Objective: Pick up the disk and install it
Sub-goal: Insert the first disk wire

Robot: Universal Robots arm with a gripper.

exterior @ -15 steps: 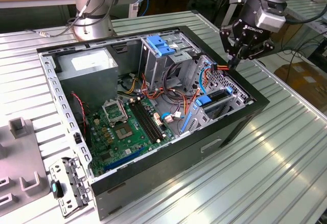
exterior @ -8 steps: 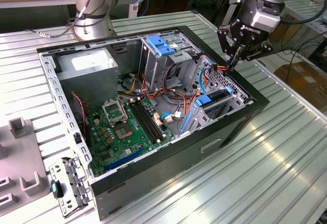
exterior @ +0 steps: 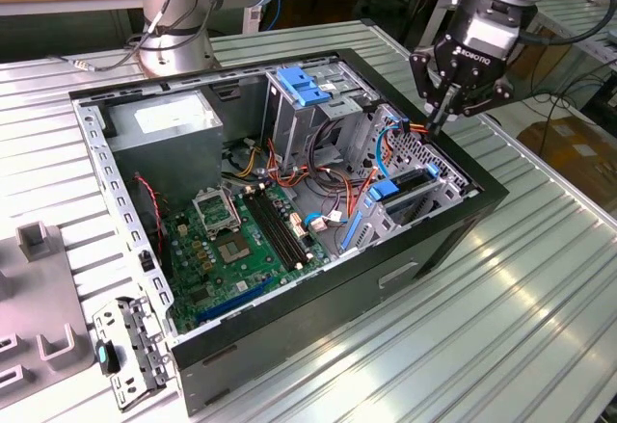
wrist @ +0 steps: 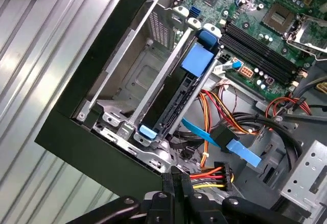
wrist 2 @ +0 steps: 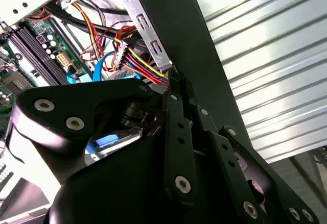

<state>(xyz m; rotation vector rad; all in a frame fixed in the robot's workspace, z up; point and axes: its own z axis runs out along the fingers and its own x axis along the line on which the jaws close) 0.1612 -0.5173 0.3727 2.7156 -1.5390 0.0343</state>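
Seemingly pinched on the power plug (wrist: 213, 175), the gripper (exterior: 439, 126) at upper right should press it squarely toward the seated disk (wrist: 171, 99).

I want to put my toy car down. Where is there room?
Bare ribbed table lies on the exterior view's right of the computer case, and behind it. Inside it is crowded: wires and the disk by the claw.

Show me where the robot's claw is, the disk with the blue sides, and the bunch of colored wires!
gripper (exterior: 437, 119), exterior view, its fingertips.
disk (wrist: 173, 101), first wrist view, dark edge in the bay.
colored wires (wrist: 210, 177), first wrist view, near their black plug.
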